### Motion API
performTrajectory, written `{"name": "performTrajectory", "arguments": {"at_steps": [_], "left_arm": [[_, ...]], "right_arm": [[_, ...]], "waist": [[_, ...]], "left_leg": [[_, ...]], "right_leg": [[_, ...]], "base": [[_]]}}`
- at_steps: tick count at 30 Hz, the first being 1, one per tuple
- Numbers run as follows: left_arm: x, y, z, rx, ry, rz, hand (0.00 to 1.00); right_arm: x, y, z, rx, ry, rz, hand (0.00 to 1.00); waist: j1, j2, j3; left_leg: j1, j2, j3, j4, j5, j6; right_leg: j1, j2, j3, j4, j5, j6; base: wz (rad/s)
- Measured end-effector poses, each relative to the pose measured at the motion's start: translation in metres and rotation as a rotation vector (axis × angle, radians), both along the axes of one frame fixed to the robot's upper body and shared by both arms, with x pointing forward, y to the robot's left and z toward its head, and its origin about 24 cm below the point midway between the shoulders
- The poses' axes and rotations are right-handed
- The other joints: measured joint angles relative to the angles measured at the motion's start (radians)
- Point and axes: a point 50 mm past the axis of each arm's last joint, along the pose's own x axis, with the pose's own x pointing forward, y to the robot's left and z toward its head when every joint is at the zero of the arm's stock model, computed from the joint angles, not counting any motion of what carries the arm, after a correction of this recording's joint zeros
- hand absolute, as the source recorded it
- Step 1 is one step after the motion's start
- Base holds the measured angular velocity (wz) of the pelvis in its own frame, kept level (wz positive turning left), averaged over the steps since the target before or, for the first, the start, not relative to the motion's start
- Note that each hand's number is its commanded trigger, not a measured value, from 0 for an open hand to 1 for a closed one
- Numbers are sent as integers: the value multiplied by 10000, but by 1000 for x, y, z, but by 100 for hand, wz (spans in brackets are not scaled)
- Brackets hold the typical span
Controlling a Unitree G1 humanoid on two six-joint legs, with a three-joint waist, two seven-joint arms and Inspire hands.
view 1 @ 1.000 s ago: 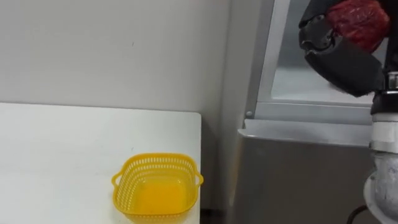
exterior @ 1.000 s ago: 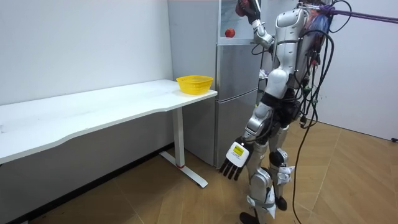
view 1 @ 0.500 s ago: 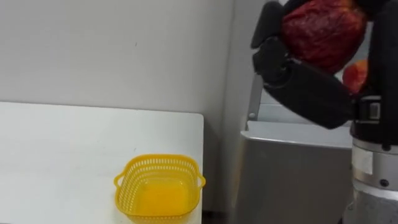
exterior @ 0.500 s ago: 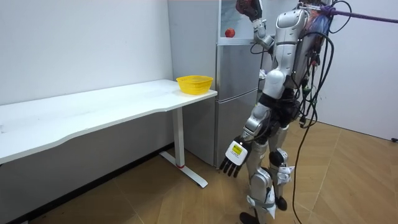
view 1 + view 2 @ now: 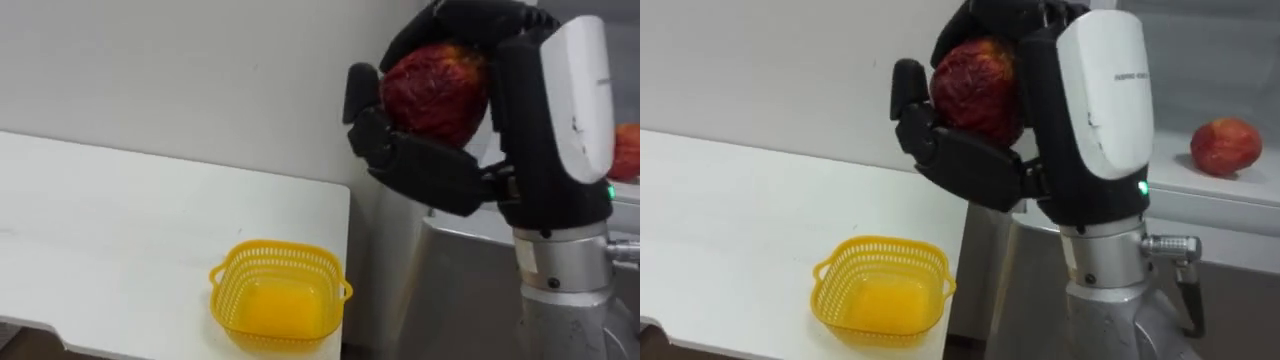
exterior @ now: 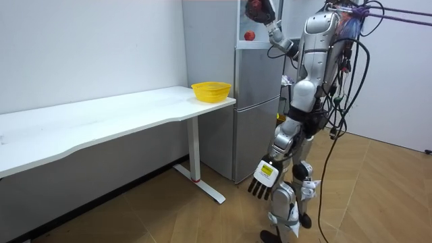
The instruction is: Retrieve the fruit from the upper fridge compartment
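Observation:
My right hand (image 5: 545,120) is raised in front of the fridge (image 6: 256,101), its fingers curled round a dark red, wrinkled fruit (image 5: 435,90). In the right eye view the same fruit (image 5: 975,90) sits in the right hand (image 5: 1090,110), high above and to the right of a yellow basket (image 5: 880,290). A second red fruit (image 5: 1225,147) lies on the shelf of the open upper fridge. My left hand (image 6: 263,179) hangs by my thigh with straight fingers. I stand close to the fridge, right arm lifted.
The yellow basket (image 5: 280,300) stands empty near the right end of a long white table (image 5: 120,230), next to the fridge. A pale wall runs behind the table. The floor is wooden.
My right hand has moved left with the red fruit, out of the fridge opening and toward the space above the table's end. The view has shifted a little.

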Motion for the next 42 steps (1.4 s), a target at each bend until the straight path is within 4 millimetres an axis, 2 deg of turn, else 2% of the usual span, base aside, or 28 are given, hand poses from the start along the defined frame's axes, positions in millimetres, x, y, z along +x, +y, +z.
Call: {"name": "performTrajectory", "arguments": {"at_steps": [3, 7, 11, 17, 18, 22, 26, 32, 37, 42], "left_arm": [[5, 2, 1, 4, 44, -467, 0], [5, 3, 1, 72, 69, -592, 0], [4, 4, 2, 176, 154, -699, 0], [9, 7, 4, 264, 47, -953, 0], [9, 7, 4, 248, 116, -1026, 0], [10, 6, 3, 211, 340, -1318, 0], [10, 5, 3, 206, 435, -1449, 0], [8, 6, 3, 218, 560, -1439, 0], [10, 11, 6, 382, 508, -1461, 0], [11, 11, 6, 395, 365, -1525, 0]], "right_arm": [[6, 5, -6, -799, 119, -324, 100], [14, 12, -13, -1451, 535, -320, 100], [17, 20, -22, -2017, 1058, -147, 100], [35, 25, -58, -3555, 2544, -805, 100], [37, 24, -62, -3795, 2739, -924, 100], [43, 22, -75, -4279, 3270, -1334, 100], [48, 24, -95, -4982, 4192, -1545, 100], [49, 26, -102, -5384, 4717, -1500, 100], [54, 20, -113, -5580, 5277, -1798, 100], [57, 15, -119, -5624, 5596, -2094, 100]], "waist": [[96, -60, -25], [373, -161, 12], [457, -296, -15], [706, -482, 39], [837, -485, 41], [995, -488, 42], [1220, -519, 53], [1270, -622, 38], [1269, -609, 48], [1283, -537, 92]], "left_leg": [[-168, -19, -224, 80, 0, 0], [-240, -27, -327, 82, 1, -1], [-254, -45, -519, 78, 7, -3], [-281, -55, -543, 92, 10, -3], [-305, -59, -543, 97, 10, -3], [-393, -72, -695, 107, 32, -17], [-466, -114, -775, 95, 55, -11], [-436, -160, -822, 110, 81, 29], [-447, -186, -814, 69, 80, 36], [-450, -186, -800, 66, 79, 35]], "right_leg": [[4, -24, -251, 2, -1, 1], [-5, -29, -362, -1, -3, 5], [55, -45, -545, 8, -11, 18], [68, -62, -639, 6, -16, 25], [45, -68, -656, 6, -16, 25], [37, -83, -884, 6, -18, 27], [-4, -119, -931, 3, -37, 57], [13, -169, -995, 6, -37, 58], [10, -187, -893, 1, -48, 75], [4, -170, -778, -10, -58, 91]], "base": [[26], [11], [13], [1], [0], [12], [6], [4], [0], [-1]]}}
